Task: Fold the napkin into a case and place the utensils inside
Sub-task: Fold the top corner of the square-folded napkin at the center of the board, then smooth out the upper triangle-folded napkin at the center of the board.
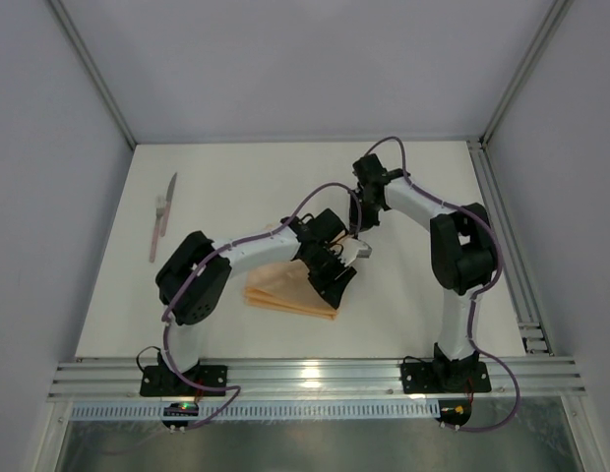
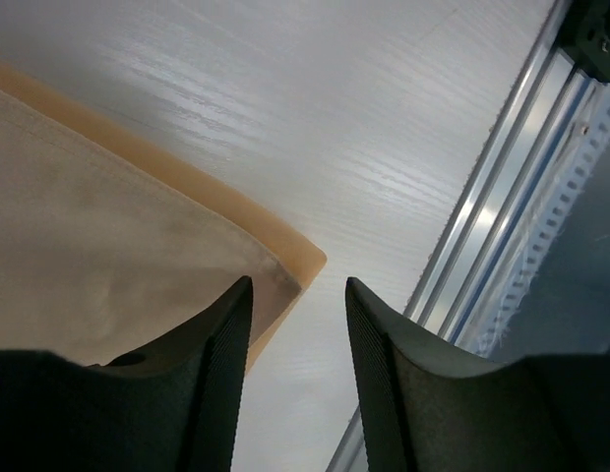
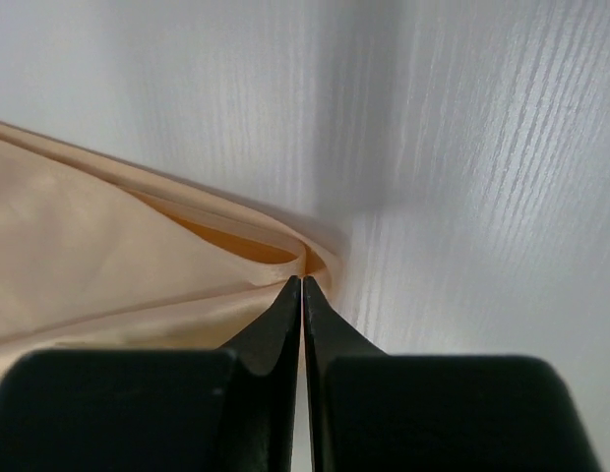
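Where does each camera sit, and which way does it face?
Top external: above and behind, facing down on table, napkin, knife; left arm, right arm show.
Left wrist: on left arm, facing napkin's corner; open left gripper shows.
Right wrist: on right arm, facing napkin's fold; right gripper, shut on it, shows.
Shared: the napkin.

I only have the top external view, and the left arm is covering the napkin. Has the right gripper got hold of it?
Observer: Yes. Its wrist camera shows the right gripper shut on the folded corner of the napkin.
Operator: And the left one?
Observer: The left gripper is open, with one finger over the cloth and the other over bare table.
Operator: Is the fold gaping anywhere?
Observer: At the pinched corner the layers part slightly, showing darker orange inside.
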`<state>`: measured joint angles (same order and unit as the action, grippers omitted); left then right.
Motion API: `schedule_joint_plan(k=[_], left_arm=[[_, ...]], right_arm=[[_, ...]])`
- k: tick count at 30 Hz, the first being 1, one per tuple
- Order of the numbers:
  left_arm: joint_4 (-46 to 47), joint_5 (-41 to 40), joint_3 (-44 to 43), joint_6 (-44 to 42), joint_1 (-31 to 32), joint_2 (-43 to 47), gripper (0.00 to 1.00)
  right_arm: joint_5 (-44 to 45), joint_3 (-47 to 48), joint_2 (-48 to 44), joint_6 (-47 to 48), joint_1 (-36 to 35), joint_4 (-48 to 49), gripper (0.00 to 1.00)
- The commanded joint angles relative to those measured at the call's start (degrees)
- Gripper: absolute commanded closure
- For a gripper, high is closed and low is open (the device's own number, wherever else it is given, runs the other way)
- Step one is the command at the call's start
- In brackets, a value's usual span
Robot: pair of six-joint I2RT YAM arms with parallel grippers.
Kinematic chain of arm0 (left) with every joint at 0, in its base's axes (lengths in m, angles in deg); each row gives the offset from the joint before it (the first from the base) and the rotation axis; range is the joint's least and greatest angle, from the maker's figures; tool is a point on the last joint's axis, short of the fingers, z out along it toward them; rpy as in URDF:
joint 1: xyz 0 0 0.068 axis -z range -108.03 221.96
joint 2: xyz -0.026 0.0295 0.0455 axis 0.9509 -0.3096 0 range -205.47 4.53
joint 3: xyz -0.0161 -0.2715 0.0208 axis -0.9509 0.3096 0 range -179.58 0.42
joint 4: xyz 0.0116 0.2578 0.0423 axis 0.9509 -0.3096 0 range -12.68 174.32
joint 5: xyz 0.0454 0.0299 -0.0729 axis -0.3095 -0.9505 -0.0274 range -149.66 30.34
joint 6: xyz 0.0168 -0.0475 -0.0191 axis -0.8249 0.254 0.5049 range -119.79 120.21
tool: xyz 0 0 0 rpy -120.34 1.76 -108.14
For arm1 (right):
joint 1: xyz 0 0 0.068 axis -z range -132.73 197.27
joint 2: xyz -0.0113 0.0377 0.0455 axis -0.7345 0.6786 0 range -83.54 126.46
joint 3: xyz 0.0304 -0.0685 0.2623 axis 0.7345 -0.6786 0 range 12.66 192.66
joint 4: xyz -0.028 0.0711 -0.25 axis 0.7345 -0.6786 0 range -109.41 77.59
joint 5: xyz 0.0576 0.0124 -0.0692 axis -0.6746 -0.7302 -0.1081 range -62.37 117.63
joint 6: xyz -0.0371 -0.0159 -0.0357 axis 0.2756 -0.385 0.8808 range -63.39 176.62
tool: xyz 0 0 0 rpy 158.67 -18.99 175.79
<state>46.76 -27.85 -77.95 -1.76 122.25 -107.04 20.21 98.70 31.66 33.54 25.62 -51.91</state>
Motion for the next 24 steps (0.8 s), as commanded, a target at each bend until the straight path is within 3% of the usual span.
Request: schedule_joint_plan(k=[1,7,13,20,24], left_arm=[[-6.11,5.53,-5.82,-2.85,0.26,3.72,0.52],[-17.61,6.42,-11.89,-7.86,0.26,7.06,0.46],[-26.32,8.88,-8.74,-15.24,-3.51,16.28,0.5],[-32.31,6.96,-0.65,-19.64,-22.67,23.23,0.56],[-26.18,-1.48,4.35,-16.4,-28.12,23.85,0.56]], right_arm=[[-1.02,-0.16,-8.49,2.15,-0.41,2.41,0.94],[-3.47,-6.12,-15.78,3.21,-3.39,6.79,0.9],[-7.08,-14.04,-17.37,3.03,-12.79,11.55,0.9],[-8.4,-26.79,-22.47,-3.55,-19.3,19.81,0.9],[-8.66,-30.31,-23.17,-4.96,-21.23,20.87,0.9]])
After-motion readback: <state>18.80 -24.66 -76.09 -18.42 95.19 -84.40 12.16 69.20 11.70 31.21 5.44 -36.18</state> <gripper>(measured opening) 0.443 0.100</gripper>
